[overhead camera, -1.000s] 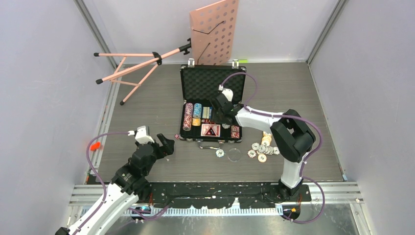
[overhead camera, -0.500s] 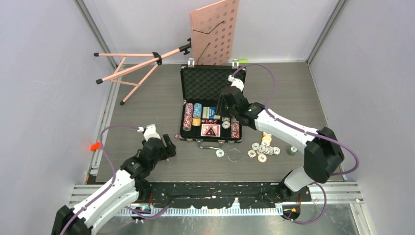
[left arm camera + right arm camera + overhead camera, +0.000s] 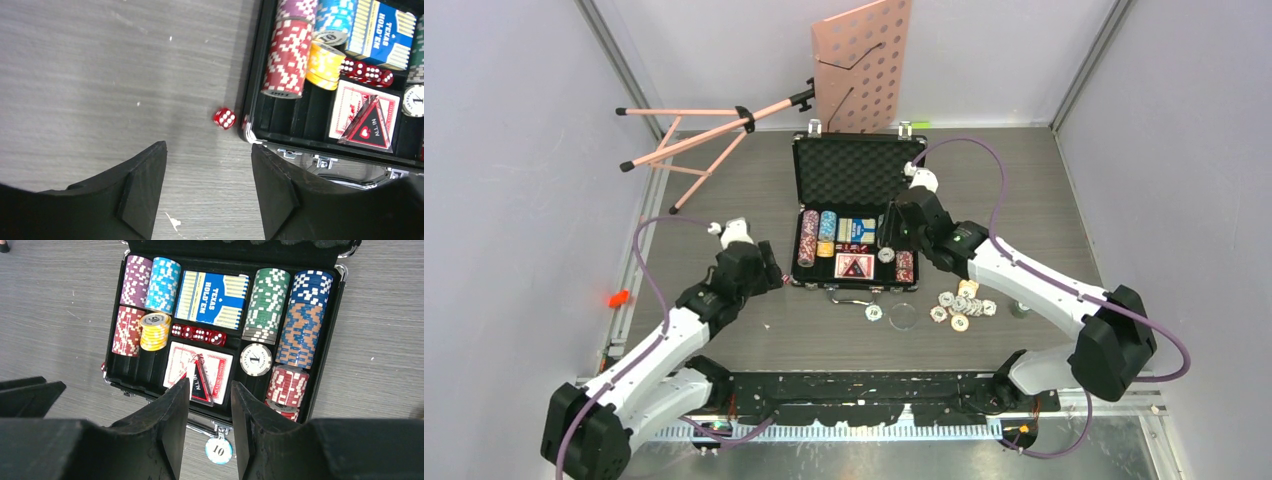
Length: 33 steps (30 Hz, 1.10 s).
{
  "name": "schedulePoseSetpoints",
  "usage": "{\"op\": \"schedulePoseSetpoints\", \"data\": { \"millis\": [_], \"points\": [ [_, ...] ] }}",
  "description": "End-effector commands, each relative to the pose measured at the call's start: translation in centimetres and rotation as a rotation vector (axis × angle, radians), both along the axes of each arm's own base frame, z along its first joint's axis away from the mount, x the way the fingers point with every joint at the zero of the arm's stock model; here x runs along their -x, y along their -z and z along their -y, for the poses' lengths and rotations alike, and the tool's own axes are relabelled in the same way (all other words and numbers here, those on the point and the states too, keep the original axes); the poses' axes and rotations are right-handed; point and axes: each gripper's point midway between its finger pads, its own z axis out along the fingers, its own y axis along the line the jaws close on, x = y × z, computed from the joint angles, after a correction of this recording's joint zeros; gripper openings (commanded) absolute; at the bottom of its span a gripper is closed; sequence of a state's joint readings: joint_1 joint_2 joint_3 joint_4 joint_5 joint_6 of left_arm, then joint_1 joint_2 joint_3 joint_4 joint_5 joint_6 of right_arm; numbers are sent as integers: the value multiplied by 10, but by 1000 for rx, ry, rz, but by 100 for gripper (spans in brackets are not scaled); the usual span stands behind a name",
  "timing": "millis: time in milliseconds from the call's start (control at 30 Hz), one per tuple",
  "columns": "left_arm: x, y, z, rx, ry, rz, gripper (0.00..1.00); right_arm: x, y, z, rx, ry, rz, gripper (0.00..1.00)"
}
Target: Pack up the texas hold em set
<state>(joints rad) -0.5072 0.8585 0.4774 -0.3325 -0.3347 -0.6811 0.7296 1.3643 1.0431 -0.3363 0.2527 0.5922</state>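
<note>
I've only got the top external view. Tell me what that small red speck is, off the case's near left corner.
Observer: It's a single red die, lying on the table just outside the briefcase corner.
Operator: Give me the left hand's state.
Observer: The left hand is open and empty. The die lies beyond its fingertips, not between them.
Operator: Now read me the deck label.
Observer: The blue card deck in the case reads TEXAS HOLD'EM.
</note>
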Motion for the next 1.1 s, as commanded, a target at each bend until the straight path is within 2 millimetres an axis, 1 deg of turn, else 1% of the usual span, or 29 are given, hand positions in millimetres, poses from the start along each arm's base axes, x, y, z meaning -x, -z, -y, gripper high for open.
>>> {"op": "schedulePoseSetpoints", "data": {
  "millis": [0, 33, 100, 133, 167, 200, 333, 433, 600, 733, 867, 967, 1067],
  "points": [
    [-15, -17, -2, -106, 143, -18, 62, 2, -17, 4, -8, -14, 45, 42],
    [-16, -15, -6, -112, 157, -39, 61, 3, -17, 4, -7, -20, 41, 42],
    [-21, -14, -4, -83, 207, -74, 59, 6, -20, 2, -13, -36, 34, 42],
    [-23, -13, -2, -60, 221, -77, 60, 8, -23, 1, -19, -48, 26, 42],
    [-26, -12, 1, -37, 234, -78, 63, 9, -24, 0, -21, -55, 22, 41],
    [-26, -10, 4, -10, 243, -89, 64, 12, -26, -2, -26, -72, 15, 41],
    [-31, 1, 11, 10, 253, -144, 58, 17, -33, -3, -25, -99, 13, 41],
    [-38, 9, 14, 17, 253, -185, 56, 18, -36, -2, -27, -104, 19, 41],
    [-48, 19, 20, 44, 239, -210, 58, 20, -33, -3, -35, -108, 6, 41],
    [-55, 29, 15, 10, 212, -253, 61, 20, -30, -2, -39, -103, 6, 41],
    [-58, 39, 21, 21, 225, -307, 60, 20, -27, -2, -35, -100, 4, 41],
    [-54, 45, 27, 41, 245, -348, 60, 20, -27, -2, -34, -100, 4, 41],
    [-49, 51, 19, 7, 220, -392, 61, 20, -26, -1, -30, -97, 3, 41]
  ]
}}
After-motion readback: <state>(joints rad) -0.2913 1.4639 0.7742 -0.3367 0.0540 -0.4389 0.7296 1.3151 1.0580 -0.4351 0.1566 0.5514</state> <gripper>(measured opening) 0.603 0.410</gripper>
